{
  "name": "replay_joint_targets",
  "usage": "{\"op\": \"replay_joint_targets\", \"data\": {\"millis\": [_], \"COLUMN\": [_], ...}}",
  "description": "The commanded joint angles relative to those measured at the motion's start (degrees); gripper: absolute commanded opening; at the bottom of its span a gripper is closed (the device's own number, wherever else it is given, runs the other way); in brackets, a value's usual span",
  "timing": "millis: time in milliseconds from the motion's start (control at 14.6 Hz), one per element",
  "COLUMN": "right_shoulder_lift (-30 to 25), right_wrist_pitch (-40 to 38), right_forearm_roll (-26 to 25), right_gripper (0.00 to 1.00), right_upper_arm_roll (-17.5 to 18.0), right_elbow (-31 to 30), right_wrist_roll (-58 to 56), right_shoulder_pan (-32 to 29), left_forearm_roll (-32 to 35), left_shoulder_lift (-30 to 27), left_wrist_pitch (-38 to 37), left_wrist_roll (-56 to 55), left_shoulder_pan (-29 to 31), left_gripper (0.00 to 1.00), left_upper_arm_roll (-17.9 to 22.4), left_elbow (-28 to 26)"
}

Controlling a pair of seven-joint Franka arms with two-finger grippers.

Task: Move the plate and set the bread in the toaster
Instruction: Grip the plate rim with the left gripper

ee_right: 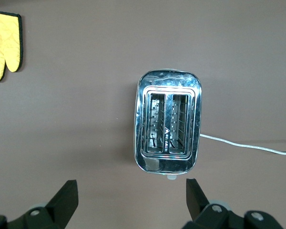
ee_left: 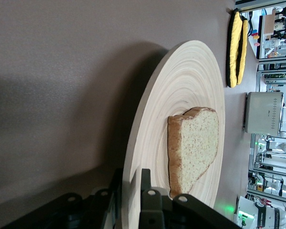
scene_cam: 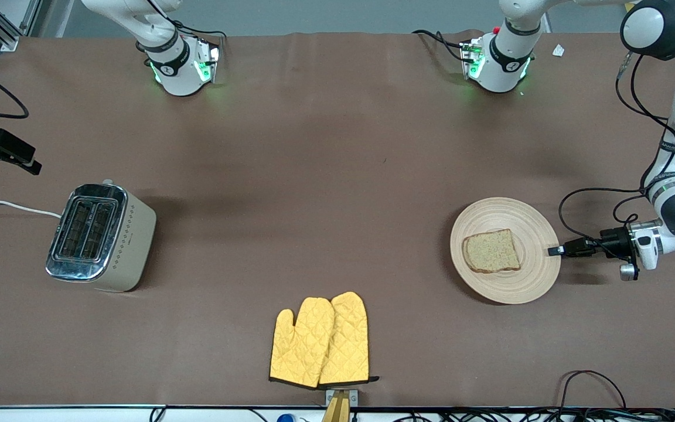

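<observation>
The round beige plate (scene_cam: 513,281) lies toward the left arm's end of the table with the bread slice (scene_cam: 491,251) on it. My left gripper (scene_cam: 554,250) is low at the plate's edge, shut on the rim. In the left wrist view the fingers (ee_left: 146,183) pinch the rim of the plate (ee_left: 181,86) close to the bread (ee_left: 195,143). The cream toaster (scene_cam: 100,237) stands toward the right arm's end, slots empty. My right gripper (scene_cam: 21,157) hangs open and empty in the air above the toaster. The right wrist view shows that gripper (ee_right: 131,183) well above the toaster (ee_right: 168,121).
A pair of yellow oven mitts (scene_cam: 321,340) lies near the table's front edge, between the toaster and the plate. The toaster's white cord (scene_cam: 9,205) runs off the table's end. Cables lie near the front edge by the left arm's end.
</observation>
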Motion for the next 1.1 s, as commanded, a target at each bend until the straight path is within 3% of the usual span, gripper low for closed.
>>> {"op": "replay_joint_targets", "data": {"millis": [0,344,618,1031], "right_shoulder_lift": [-1.63,-1.63,-1.63,-1.63], "right_wrist_pitch": [0.85,0.85,0.85,0.85], "right_forearm_roll": [-0.68,-0.68,-0.68,-0.68], "right_gripper": [1.00,1.00,1.00,1.00], "right_upper_arm_roll": [0.14,0.14,0.14,0.14], "right_elbow": [-1.86,-1.86,-1.86,-1.86], "right_wrist_roll": [-0.03,-0.03,-0.03,-0.03], "right_shoulder_pan": [0.10,0.10,0.10,0.10], "left_forearm_roll": [-0.89,-0.80,-0.89,-1.24], "left_shoulder_lift": [0.68,-0.10,-1.77,-2.57], "left_wrist_pitch": [0.08,-0.45,-5.11,-3.09], "left_wrist_roll": [1.29,0.68,-0.20,-6.00], "left_shoulder_pan": [-0.01,-0.01,0.43,-2.99], "left_gripper": [0.12,0.01,0.00,0.00], "left_upper_arm_roll": [-0.10,-0.19,-5.71,-13.89], "left_elbow": [0.91,1.95,4.16,3.46]}}
